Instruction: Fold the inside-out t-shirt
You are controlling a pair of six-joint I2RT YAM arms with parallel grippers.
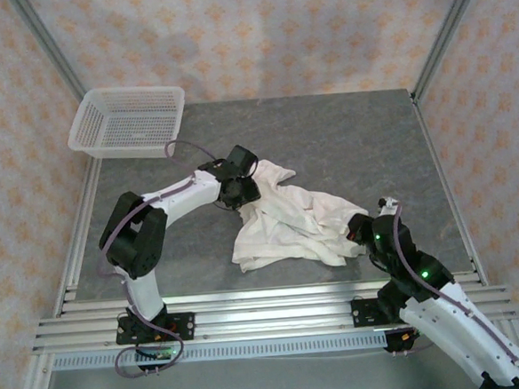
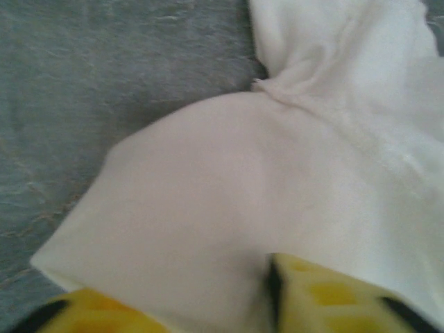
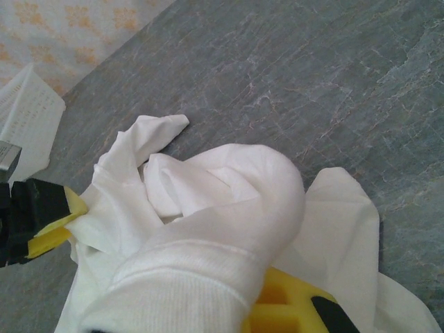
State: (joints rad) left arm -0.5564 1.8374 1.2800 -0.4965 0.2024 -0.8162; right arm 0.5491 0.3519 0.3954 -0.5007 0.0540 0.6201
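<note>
The left pincer [image 1: 241,194] sits at the 10 o'clock edge of the inside-out t-shirt [image 1: 288,224]. In its wrist view we see its yellow fingers [image 2: 326,298] standing somewhat apart, with a smooth swell of cream cloth lying between them; we cannot tell whether they are pinching that cloth or only resting around it. The right pincer [image 1: 362,232] is at the shirt's 4 o'clock edge, closed on the fabric. In its own view a thick rolled hem is bunched up over its yellow finger and hides most of it. The shirt lies crumpled on the grey table [image 1: 354,143], around the middle and a little toward 6 o'clock. One lobe reaches out toward 12 o'clock beside the left pincer, and a broader wrinkled mass spreads from 7 to 4 o'clock. At the table's 10 o'clock corner, well apart from the shirt, a white mesh basket [image 1: 130,122] overhangs the edge.
</note>
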